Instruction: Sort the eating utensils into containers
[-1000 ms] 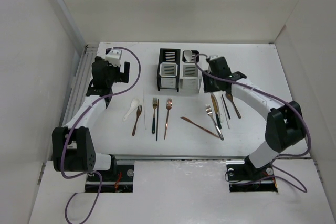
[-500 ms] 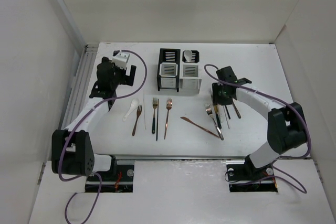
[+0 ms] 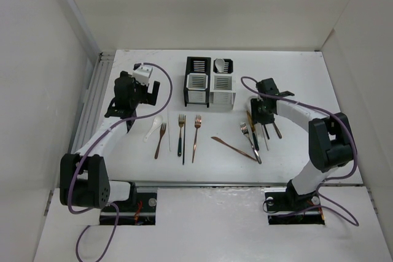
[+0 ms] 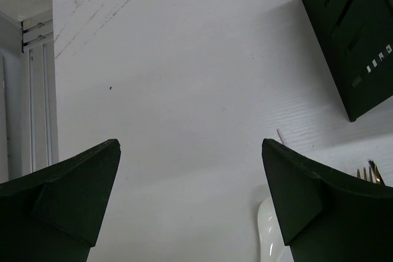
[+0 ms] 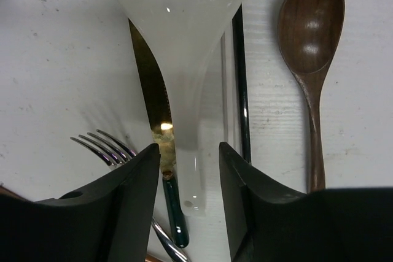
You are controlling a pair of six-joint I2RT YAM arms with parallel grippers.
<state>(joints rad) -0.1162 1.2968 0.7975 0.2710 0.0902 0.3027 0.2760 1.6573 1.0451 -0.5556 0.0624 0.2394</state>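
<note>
My right gripper [image 5: 189,148] is open, low over the right group of utensils [image 3: 261,130]. Its jaws stand either side of a white spoon's handle [image 5: 195,176], with gaps showing. Under that spoon lies a gold-bladed, dark-handled knife [image 5: 153,102]. A black chopstick [image 5: 241,84], a brown spoon [image 5: 310,35] and silver fork tines [image 5: 101,145] lie beside it. My left gripper [image 4: 190,145] is open and empty above bare table, with another white spoon [image 4: 270,237] at its right finger. The black holder [image 3: 198,81] and the white holder [image 3: 222,84], with a white spoon [image 3: 219,64] in it, stand at the back.
Between the arms lie a white spoon [image 3: 153,127], a copper fork [image 3: 161,139], a dark-handled fork [image 3: 181,133], another copper fork [image 3: 196,136], a copper knife [image 3: 233,148] and a silver fork [image 3: 250,142]. White walls enclose the table; a slotted rail [image 3: 98,90] runs along its left edge.
My right gripper has moved from the white holder down and nearer, onto the right utensil group. My left gripper has shifted slightly right and nearer.
</note>
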